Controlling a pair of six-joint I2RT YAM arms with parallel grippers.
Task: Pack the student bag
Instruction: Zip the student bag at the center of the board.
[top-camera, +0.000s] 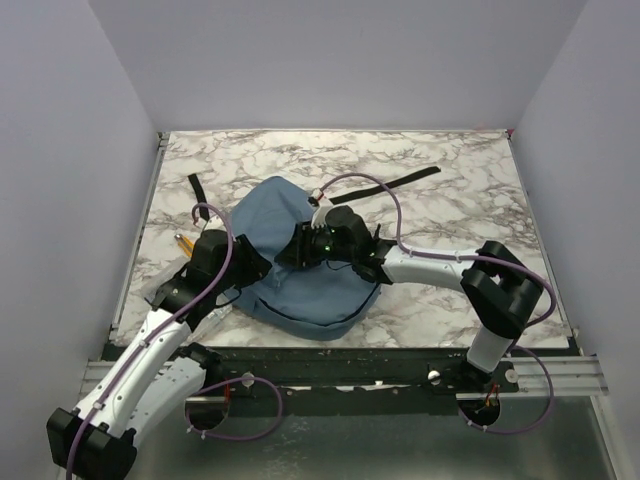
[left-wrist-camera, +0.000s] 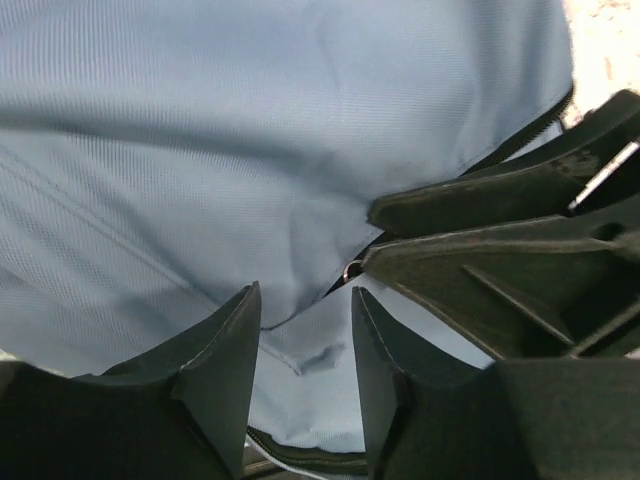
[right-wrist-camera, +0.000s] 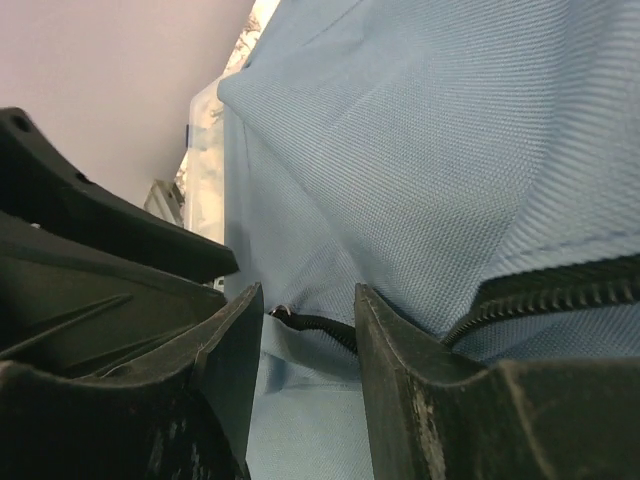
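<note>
Three walls (top-camera: 330, 60) hem the marble table (top-camera: 450, 170) — left pincer (left-wrist-camera: 305, 300) and right pincer (right-wrist-camera: 308, 295) half-open, unclamped, at the student bag (top-camera: 320, 295).

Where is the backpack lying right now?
In the top view the backpack lies in the middle of the marble table, toward the near edge; the left gripper is at its left part and the right gripper over its centre.

High view from behind, facing down; both wrist views apparently right against the student bag (top-camera: 310, 290)
</note>
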